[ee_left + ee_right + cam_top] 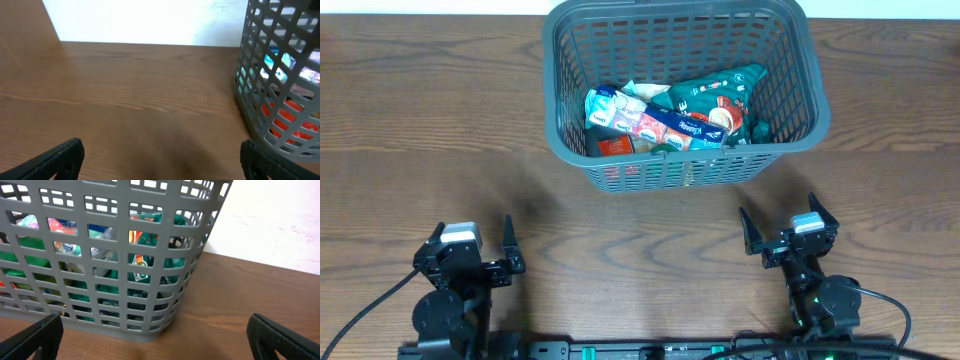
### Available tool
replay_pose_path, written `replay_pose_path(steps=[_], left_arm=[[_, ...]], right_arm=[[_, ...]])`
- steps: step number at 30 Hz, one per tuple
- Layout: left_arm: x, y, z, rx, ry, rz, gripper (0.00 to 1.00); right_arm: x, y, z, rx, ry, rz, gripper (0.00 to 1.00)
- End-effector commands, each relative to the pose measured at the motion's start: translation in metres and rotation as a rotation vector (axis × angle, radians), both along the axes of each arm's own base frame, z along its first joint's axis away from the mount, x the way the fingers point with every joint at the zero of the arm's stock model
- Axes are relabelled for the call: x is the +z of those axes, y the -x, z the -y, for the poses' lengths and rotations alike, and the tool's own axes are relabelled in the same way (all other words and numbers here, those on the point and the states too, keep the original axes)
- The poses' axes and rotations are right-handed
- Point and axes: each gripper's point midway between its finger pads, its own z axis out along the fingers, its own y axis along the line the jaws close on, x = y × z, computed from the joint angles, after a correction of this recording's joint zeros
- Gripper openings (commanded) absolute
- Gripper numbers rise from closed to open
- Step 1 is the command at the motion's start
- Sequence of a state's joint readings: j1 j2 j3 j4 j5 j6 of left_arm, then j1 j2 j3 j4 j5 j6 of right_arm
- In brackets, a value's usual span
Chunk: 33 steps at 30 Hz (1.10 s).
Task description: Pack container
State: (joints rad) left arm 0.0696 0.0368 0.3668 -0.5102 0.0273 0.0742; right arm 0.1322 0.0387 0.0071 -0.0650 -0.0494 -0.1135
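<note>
The container (680, 172) sits at the far middle of the wooden table (420, 130), packets (650, 122) piled inside below its rim. Bare wood lies open left, right and in front of it. A white wall (150, 20) stands behind. The left gripper (473, 228) and right gripper (778, 212) are raised above the table in front of the container, jaws spread and holding nothing.

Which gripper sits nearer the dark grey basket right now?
Right. The right gripper is just in front of the basket's near wall, facing its right half, jaws open. The left gripper is out past the basket's left corner and farther away, jaws also open.
</note>
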Motion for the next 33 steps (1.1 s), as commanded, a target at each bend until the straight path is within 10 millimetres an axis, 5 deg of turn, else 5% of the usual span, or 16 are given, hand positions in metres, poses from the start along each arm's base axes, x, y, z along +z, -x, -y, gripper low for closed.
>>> replay_pose_path(steps=[1, 33], left_arm=[[-0.001, -0.002, 0.001, -0.002, 0.021, 0.018, 0.99], [-0.013, -0.023, 0.000, 0.000, 0.029, 0.122, 0.99]], right_arm=[[-0.001, 0.000, 0.001, -0.003, 0.007, 0.000, 0.99], [-0.001, 0.000, 0.001, -0.003, 0.007, 0.000, 0.99]])
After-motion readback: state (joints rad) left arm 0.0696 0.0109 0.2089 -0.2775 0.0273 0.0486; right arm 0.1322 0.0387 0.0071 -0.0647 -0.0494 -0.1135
